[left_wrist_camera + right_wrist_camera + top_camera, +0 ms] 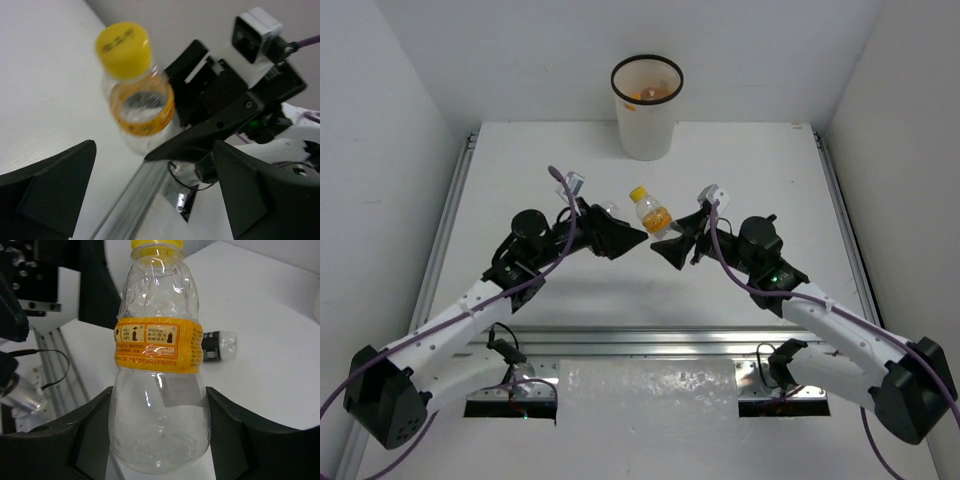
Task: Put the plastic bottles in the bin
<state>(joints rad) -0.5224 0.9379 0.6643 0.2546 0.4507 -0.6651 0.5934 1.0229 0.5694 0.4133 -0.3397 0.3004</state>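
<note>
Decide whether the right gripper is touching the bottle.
Touching. The right wrist view shows the right gripper's fingers pressed against both lower sides of the bottle, with no gap.

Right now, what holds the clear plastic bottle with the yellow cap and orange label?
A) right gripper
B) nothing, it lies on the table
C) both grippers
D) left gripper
A: the right gripper clamps both sides of the clear yellow-capped plastic bottle, while the left gripper stands open, not touching it.
</note>
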